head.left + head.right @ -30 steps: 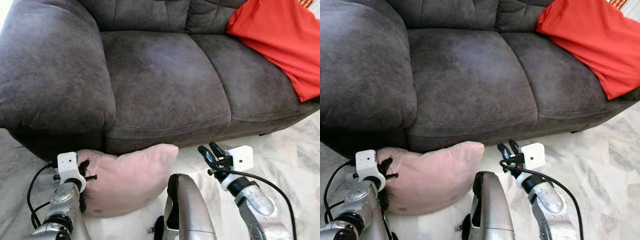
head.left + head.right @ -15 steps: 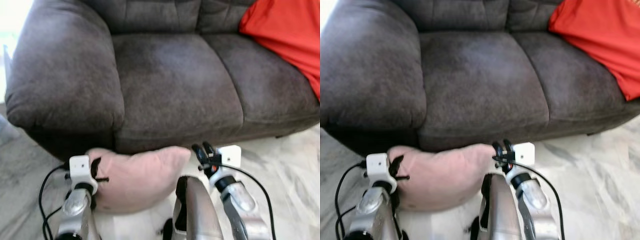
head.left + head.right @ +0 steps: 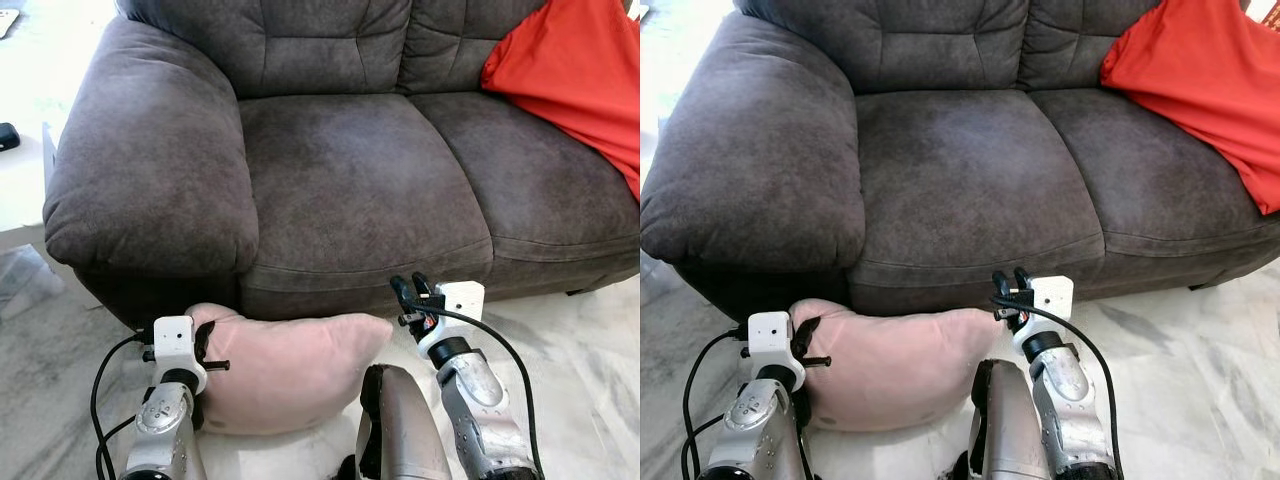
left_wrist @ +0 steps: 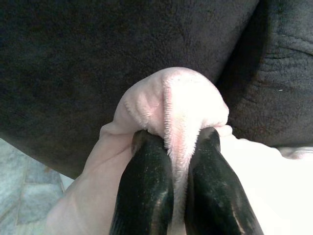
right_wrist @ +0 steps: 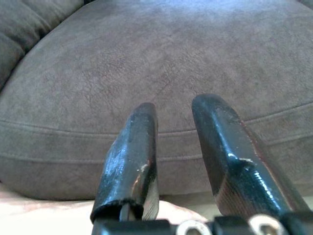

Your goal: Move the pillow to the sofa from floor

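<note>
Already your left gripper (image 4: 168,161) pinches the pink pillow (image 3: 290,370)'s left corner; the pillow lies lengthwise on the floor below the sofa (image 3: 350,170), and your parted, empty right gripper (image 3: 410,293) hovers by its right end

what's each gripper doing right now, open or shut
Left gripper: shut on a fold of the pink pillow.
Right gripper: open, holding nothing, pointed at the sofa.
</note>
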Available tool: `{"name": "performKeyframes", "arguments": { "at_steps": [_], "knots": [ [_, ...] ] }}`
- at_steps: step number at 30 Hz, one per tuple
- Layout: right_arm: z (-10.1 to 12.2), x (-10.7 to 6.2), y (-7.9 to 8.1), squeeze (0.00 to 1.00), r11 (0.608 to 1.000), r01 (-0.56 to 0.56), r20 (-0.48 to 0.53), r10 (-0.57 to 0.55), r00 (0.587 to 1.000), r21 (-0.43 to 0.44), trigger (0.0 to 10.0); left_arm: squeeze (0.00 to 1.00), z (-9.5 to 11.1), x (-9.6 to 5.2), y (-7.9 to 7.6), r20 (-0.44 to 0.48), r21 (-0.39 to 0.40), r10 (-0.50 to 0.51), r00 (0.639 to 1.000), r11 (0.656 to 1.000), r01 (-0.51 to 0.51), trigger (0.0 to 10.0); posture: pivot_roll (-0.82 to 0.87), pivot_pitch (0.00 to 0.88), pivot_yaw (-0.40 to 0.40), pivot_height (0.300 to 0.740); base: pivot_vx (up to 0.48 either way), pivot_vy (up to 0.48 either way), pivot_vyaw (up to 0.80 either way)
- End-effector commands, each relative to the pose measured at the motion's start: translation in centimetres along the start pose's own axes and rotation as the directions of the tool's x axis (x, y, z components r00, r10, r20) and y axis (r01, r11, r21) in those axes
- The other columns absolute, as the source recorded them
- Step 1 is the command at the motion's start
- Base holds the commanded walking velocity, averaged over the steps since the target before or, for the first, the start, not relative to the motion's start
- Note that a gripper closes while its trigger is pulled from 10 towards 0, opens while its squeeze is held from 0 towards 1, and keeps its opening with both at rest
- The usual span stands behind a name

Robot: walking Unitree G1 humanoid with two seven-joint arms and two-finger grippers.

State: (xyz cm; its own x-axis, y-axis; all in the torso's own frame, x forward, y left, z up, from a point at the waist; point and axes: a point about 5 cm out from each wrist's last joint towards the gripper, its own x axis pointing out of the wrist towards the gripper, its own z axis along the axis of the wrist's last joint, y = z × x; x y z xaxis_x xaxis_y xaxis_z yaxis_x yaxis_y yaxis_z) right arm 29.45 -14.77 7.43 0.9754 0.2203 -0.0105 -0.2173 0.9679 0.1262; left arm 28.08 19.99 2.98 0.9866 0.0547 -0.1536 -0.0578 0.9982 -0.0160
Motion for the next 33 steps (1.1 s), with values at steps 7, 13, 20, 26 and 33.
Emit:
{"name": "performKeyframes", "arguments": {
  "at_steps": [7, 13, 20, 26, 33],
  "knots": [
    [-0.2, 0.4, -0.5, 0.0, 0.999, 0.039, 0.008, -0.039, 0.999, -0.001, 10.0, 0.0, 4.6, 1.9, -0.5, 0.186, 0.031, -0.012, 0.982, 0.999, 0.007, 10.0, 0.07, 0.0, -0.088, 0.473, 0.0, 0.0, 0.0],
    [-0.3, 0.7, -0.6, 0.0, 0.999, 0.045, 0.014, -0.045, 0.999, 0.0, 10.0, 0.0, 4.7, 2.1, -0.6, 0.187, 0.03, -0.016, 0.982, 0.999, 0.01, 10.0, 0.07, 0.0, -0.085, 0.485, 0.0, 0.0, 0.0],
    [-0.4, 0.8, -0.5, 0.0, 0.999, 0.045, 0.018, -0.045, 0.999, 0.003, 10.0, 0.0, 4.9, 2.1, -0.5, 0.188, 0.034, -0.015, 0.982, 0.999, 0.009, 10.0, 0.08, 0.0, -0.081, 0.513, 0.0, 0.0, 0.0],
    [-0.5, 0.9, -0.4, 0.0, 0.999, 0.044, 0.022, -0.044, 0.999, 0.005, 10.0, 0.0, 4.9, 2.2, -0.4, 0.188, 0.039, -0.015, 0.982, 0.999, 0.008, 10.0, 0.08, 0.0, -0.079, 0.54, 0.0, 0.0, 0.0],
    [-0.7, 0.9, -0.4, 0.0, 0.999, 0.043, 0.018, -0.043, 0.999, 0.003, 10.0, 0.0, 4.7, 2.1, -0.5, 0.181, 0.04, -0.017, 0.983, 0.999, 0.01, 10.0, 0.08, 0.0, -0.079, 0.585, 0.0, 0.0, 0.0]
  ]
}}
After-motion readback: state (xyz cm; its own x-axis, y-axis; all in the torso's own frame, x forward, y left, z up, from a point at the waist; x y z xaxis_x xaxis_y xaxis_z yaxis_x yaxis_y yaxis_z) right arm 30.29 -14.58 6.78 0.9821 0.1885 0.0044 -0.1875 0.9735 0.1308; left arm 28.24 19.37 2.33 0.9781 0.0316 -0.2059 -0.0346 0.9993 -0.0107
